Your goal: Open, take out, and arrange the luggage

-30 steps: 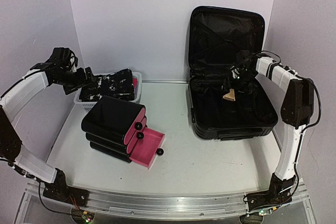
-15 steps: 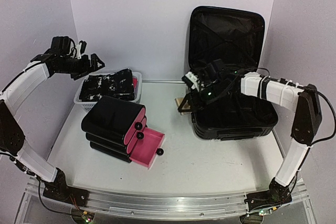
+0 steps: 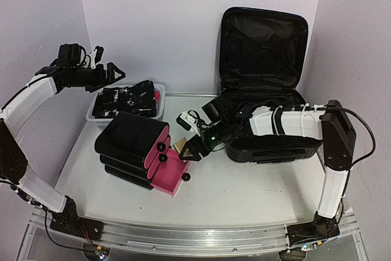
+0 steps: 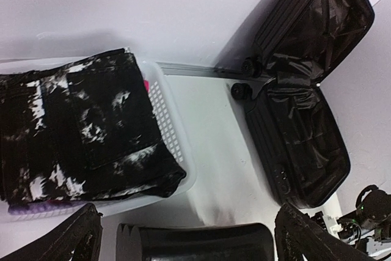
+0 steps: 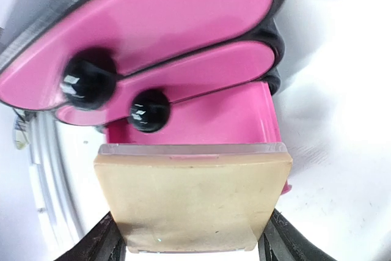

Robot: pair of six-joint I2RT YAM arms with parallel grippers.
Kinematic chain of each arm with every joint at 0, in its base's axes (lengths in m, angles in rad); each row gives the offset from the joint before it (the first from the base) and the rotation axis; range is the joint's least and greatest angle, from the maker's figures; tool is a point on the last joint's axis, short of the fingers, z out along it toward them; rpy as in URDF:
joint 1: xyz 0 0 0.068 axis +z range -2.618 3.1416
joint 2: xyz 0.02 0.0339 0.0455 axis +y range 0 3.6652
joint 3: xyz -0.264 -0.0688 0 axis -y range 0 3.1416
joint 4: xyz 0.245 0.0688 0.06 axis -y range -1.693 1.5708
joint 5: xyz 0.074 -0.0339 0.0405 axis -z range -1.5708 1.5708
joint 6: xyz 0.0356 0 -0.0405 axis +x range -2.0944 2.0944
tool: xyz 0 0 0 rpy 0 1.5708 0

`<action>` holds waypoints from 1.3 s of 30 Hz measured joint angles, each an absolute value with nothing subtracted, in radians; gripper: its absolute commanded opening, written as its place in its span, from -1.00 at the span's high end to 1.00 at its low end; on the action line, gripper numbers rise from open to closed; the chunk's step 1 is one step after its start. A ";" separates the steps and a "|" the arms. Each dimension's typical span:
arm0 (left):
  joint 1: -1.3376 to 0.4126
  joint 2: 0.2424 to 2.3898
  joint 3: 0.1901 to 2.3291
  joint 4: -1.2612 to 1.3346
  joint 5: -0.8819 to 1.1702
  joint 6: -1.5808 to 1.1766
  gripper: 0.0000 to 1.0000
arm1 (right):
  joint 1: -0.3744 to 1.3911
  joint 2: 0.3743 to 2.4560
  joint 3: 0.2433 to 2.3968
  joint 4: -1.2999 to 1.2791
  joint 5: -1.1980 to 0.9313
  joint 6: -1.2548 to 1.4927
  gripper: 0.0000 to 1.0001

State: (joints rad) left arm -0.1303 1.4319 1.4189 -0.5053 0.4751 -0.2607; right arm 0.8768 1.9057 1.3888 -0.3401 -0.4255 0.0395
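The luggage (image 3: 263, 84) lies open at the back right, lid upright against the wall; it also shows in the left wrist view (image 4: 299, 126). My right gripper (image 3: 190, 149) is shut on a flat tan box (image 3: 182, 147) and holds it over the open pink drawer (image 3: 168, 172) of the small black case (image 3: 131, 139). In the right wrist view the tan box (image 5: 192, 200) sits between my right gripper's (image 5: 192, 239) fingers, just in front of the drawer (image 5: 201, 117). My left gripper (image 3: 110, 73) is open and empty, raised above the white basket (image 3: 160, 99).
The basket (image 4: 168, 132) holds folded black-and-white clothes (image 4: 67, 132). The small case has two shut pink drawers with black knobs (image 5: 88, 84) above the open one. Walls stand close behind and on both sides.
My right arm has swung left out of the luggage with the tan box, down to the pink drawer. My left gripper has risen a little higher above the basket and stayed open.
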 measured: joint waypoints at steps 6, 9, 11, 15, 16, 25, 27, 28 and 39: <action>-0.130 1.350 1.360 -0.504 0.413 -0.197 -0.98 | 0.883 1.954 1.353 -0.285 -0.395 -0.008 -0.17; -0.130 1.334 1.359 -0.494 0.406 -0.185 -0.98 | 0.890 1.970 1.353 -0.262 -0.384 -0.029 -0.20; -0.130 1.334 1.358 -0.489 0.406 -0.183 -0.98 | 0.894 1.978 1.353 -0.252 -0.382 -0.039 -0.20; -0.130 1.335 1.351 -0.488 0.408 -0.183 -0.98 | 0.899 1.998 1.357 -0.248 -0.382 -0.058 -0.21; -0.130 1.335 1.349 -0.488 0.408 -0.183 -0.98 | 0.900 2.004 1.359 -0.247 -0.381 -0.061 -0.21; -0.130 1.335 1.340 -0.487 0.408 -0.184 -0.98 | 0.906 2.050 1.409 -0.255 -0.367 -0.097 -0.23; -0.130 1.335 1.339 -0.487 0.408 -0.183 -0.98 | 0.910 2.053 1.423 -0.258 -0.352 -0.109 -0.23; -0.130 1.335 1.339 -0.487 0.408 -0.184 -0.98 | 0.914 2.053 1.425 -0.258 -0.345 -0.113 -0.23; -0.130 1.335 1.339 -0.486 0.418 -0.191 -0.98 | 0.935 2.058 1.430 -0.255 -0.323 -0.131 -0.24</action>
State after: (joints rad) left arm -0.1303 1.3346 1.3392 -0.4862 0.4175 -0.1909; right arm 0.9352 2.0583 1.4296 -0.2546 -0.3233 -0.1307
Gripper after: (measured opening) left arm 0.991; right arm 0.702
